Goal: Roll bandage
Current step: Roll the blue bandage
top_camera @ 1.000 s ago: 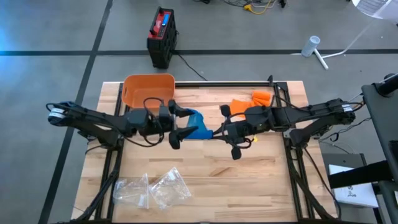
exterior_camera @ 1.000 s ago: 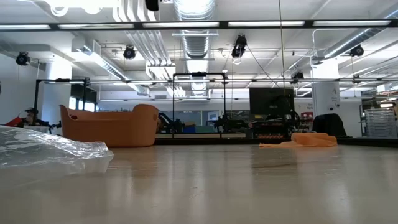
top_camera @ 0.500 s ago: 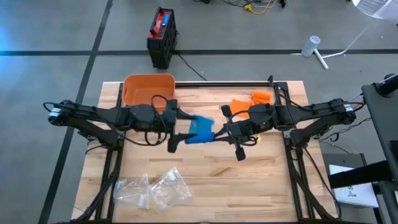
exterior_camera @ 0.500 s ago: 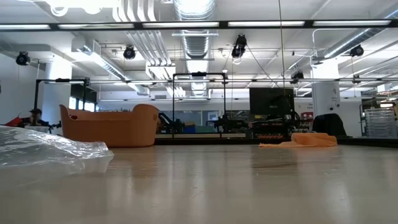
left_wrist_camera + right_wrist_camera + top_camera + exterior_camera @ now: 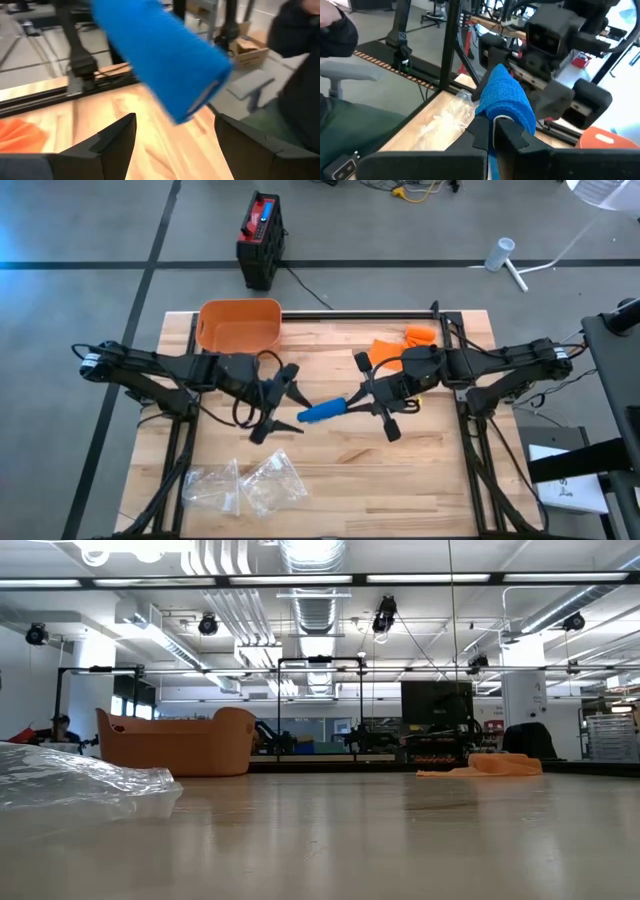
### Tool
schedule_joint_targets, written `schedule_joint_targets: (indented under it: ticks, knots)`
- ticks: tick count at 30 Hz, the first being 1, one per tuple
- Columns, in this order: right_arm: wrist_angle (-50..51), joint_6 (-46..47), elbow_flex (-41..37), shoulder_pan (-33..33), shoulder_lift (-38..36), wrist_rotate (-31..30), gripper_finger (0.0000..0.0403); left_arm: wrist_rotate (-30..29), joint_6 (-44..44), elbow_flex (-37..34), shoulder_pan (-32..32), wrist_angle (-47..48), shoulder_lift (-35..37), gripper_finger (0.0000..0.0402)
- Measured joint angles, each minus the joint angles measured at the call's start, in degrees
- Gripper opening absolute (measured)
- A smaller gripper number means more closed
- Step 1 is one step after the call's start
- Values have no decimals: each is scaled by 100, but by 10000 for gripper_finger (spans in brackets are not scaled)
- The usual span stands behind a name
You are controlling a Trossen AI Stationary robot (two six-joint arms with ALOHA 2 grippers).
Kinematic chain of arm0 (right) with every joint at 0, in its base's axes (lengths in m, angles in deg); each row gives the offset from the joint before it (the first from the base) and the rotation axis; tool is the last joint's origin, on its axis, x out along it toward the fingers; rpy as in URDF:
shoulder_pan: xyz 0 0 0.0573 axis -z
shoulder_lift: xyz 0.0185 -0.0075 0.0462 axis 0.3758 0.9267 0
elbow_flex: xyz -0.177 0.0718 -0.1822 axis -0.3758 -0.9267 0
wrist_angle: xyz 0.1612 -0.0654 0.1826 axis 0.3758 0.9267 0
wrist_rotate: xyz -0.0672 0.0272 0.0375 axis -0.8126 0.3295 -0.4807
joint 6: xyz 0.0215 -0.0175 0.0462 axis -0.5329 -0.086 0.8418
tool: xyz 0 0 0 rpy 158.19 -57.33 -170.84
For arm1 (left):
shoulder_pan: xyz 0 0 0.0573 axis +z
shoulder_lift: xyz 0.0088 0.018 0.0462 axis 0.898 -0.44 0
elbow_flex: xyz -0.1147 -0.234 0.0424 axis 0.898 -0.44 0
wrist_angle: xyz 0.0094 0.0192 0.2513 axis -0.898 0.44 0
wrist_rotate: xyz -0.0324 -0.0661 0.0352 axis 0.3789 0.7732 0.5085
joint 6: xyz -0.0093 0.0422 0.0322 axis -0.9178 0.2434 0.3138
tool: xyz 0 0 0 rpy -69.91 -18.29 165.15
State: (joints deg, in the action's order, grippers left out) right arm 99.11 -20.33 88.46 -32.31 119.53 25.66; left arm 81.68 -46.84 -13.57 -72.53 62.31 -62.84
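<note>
Clear plastic bags (image 5: 245, 483) lie at the counter's (image 5: 340, 470) near left. Mid-counter, the right pincer (image 5: 352, 400) pinches one end of the blue bandage roll (image 5: 322, 412); the left pincer (image 5: 276, 402) stands spread just beside its other end. Farther back sits an orange basket (image 5: 238, 326).

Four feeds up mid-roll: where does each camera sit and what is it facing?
High: overhead, straight down; both arms, blue bandage roll.
Low: table height, across the table; no arms.
Left wrist: past open left gripper at the roll.
Right wrist: right gripper shut on the roll.
Shared: high and both wrists show the roll.
</note>
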Motion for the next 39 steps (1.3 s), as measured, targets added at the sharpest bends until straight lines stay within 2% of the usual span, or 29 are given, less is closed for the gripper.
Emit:
schedule_joint_targets:
  ticks: [7, 16, 29, 35, 39]
  knots:
    - [-189, -36, -3, -2, 2, 299, 3, 21, 145, -31, -88, 81, 2, 258]
    - [-213, 4, -4, -2, -1, 317, 3, -6, 81, -44, -151, -109, 2, 251]
    - [-215, 6, -7, -2, -3, 319, 3, -6, -9, -44, -171, -428, 0, 298]
    - [-218, 8, -9, -2, -14, 315, 3, -5, -104, -44, -169, -303, 151, 323]
    - [-213, 13, -11, -2, -25, 310, 3, -3, -188, -44, -169, 127, 311, 337]
